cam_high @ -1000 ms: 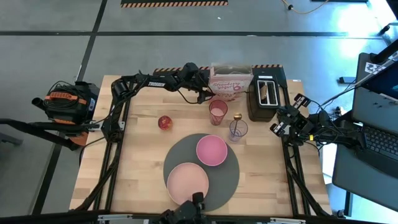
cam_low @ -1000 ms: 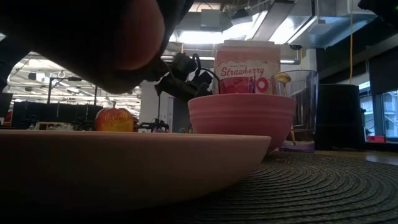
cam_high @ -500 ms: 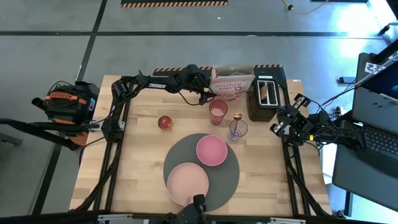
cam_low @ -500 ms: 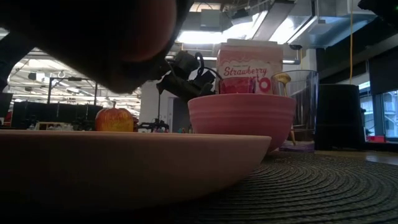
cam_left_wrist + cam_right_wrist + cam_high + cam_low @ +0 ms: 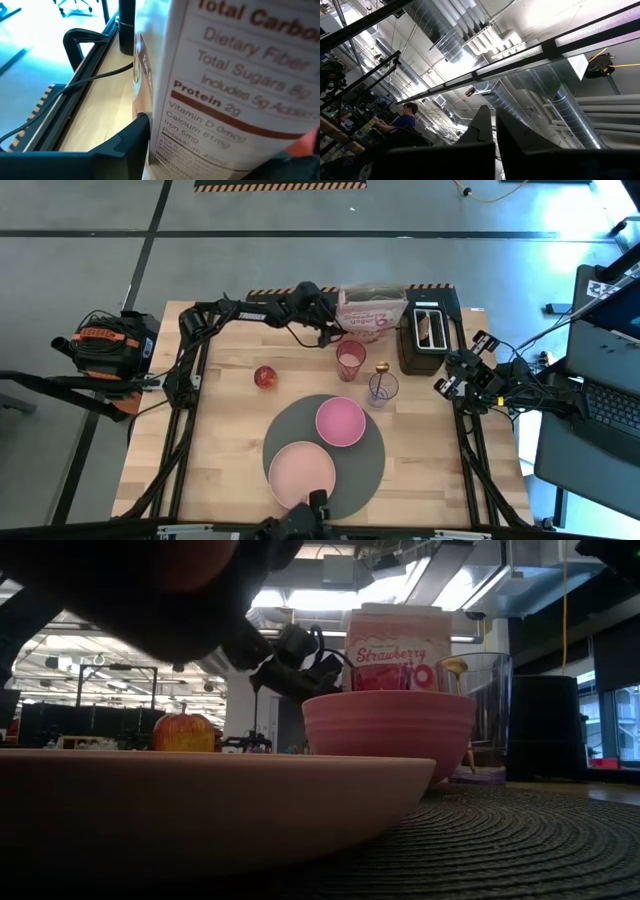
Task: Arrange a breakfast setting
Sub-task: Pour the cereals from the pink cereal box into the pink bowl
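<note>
The pink-and-white cereal box (image 5: 372, 315) stands at the table's far edge beside a black toaster, with my left gripper (image 5: 335, 318) shut on it from the left. Near of it are the pink tumbler (image 5: 351, 360) and the clear glass (image 5: 383, 389) with the small spoon (image 5: 382, 368) in it. The red apple (image 5: 265, 376) lies to their left. The pink bowl (image 5: 340, 421) and the larger pink plate (image 5: 301, 472) sit on the round dark-grey mat (image 5: 370, 465). My right gripper (image 5: 495, 131) is shut with nothing in it, pointing up at the table's right edge. No toast shows. My left gripper has the cereal box between its two fingers at the box's left narrow side, the one with the nutrition label (image 5: 200, 115). One finger (image 5: 135, 145) lies against a broad face beside that side. The fingers come from the table's left, slanting slightly down. The box stays upright; the bowl hides its foot in the low view.
The black toaster (image 5: 428, 335) stands right of the cereal box at the far edge. Bare wood lies along the table's left side (image 5: 225, 440). A laptop (image 5: 600, 415) sits beyond the right edge. A person shows far off in the right wrist view.
The cereal box has leaned slightly toward the table's right and come back to about where it stood. My left arm has kept its place.
</note>
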You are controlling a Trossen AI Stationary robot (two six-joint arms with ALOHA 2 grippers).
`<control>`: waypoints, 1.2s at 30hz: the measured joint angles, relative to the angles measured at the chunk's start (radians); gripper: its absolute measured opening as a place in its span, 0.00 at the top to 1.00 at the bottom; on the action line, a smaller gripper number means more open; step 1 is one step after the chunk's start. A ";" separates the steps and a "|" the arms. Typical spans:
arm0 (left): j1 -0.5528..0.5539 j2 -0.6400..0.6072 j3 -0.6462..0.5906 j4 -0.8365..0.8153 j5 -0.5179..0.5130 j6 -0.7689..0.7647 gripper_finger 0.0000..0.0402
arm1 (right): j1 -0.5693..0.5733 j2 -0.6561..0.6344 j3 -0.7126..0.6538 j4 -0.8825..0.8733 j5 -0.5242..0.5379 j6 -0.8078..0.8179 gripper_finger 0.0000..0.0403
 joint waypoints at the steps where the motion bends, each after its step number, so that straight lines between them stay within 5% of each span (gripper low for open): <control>1: 0.003 0.000 0.000 -0.002 0.014 -0.001 0.57 | 0.000 0.000 0.000 0.000 0.000 0.000 1.00; 36: 0.012 -0.147 -0.001 -0.168 0.030 0.062 0.60 | 0.000 0.000 0.000 -0.004 0.008 0.000 1.00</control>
